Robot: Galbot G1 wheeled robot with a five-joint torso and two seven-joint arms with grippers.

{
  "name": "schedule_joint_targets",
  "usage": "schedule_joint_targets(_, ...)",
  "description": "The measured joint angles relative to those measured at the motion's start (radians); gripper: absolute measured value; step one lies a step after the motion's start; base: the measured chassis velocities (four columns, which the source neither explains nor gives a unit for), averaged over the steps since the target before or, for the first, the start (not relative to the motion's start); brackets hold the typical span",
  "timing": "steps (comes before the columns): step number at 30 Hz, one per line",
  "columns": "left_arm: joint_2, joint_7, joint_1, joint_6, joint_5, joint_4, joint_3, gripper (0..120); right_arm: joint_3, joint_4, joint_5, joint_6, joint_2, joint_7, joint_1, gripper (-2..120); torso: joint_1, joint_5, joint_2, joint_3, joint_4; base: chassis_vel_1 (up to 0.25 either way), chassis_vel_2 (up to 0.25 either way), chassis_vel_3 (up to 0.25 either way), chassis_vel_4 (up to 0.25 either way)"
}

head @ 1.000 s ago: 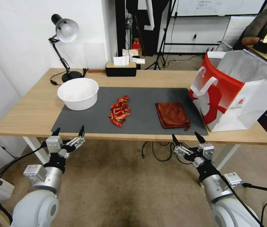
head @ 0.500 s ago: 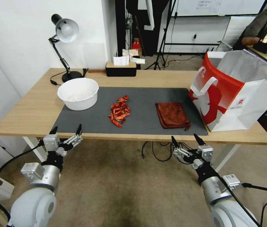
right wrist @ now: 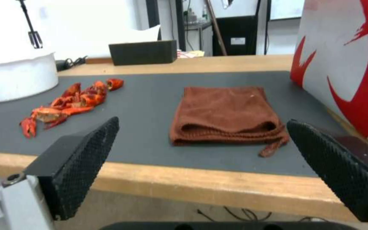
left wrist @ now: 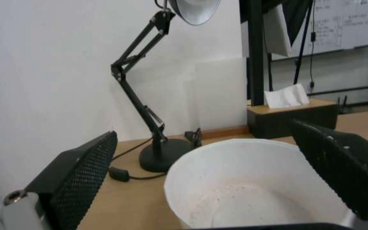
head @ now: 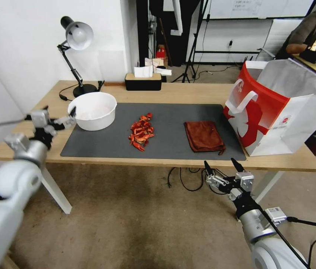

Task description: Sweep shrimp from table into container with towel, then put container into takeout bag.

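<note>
The shrimp (head: 141,132) lie heaped mid-mat on the table (head: 187,91). Left of them stands the white container (head: 92,121), which holds nothing. My left gripper (head: 60,110) hovers open just beyond the container's left wall; in the left wrist view the container (left wrist: 252,185) sits between and ahead of the spread fingers (left wrist: 81,172). The rust-brown towel (head: 203,136) lies folded right of the shrimp. The takeout bag (head: 277,108) stands open at the table's right end. Below the front edge, facing the towel (right wrist: 226,111), my right gripper (head: 220,163) is open and holds nothing.
A black desk lamp (head: 76,37) stands behind the container, its cable trailing on the wood. A black tissue box (head: 143,83) sits at the table's back edge. The dark grey mat (head: 172,112) has bare room between the shrimp and the towel.
My left arm has swung up and to the left, from below the table's front edge to beside the container. The right arm has barely moved.
</note>
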Motion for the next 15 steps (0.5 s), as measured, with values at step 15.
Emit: schedule_joint_targets(15, 0.15, 0.683, -0.518, -0.157, -0.006, 0.409, 0.402, 100, 0.006, 0.0, -0.004, 0.027, -0.009, 0.009, -0.019, 100, 0.0, 0.0003, 0.0, 0.0, -0.0005, 0.0, 0.0, 0.0, 0.0)
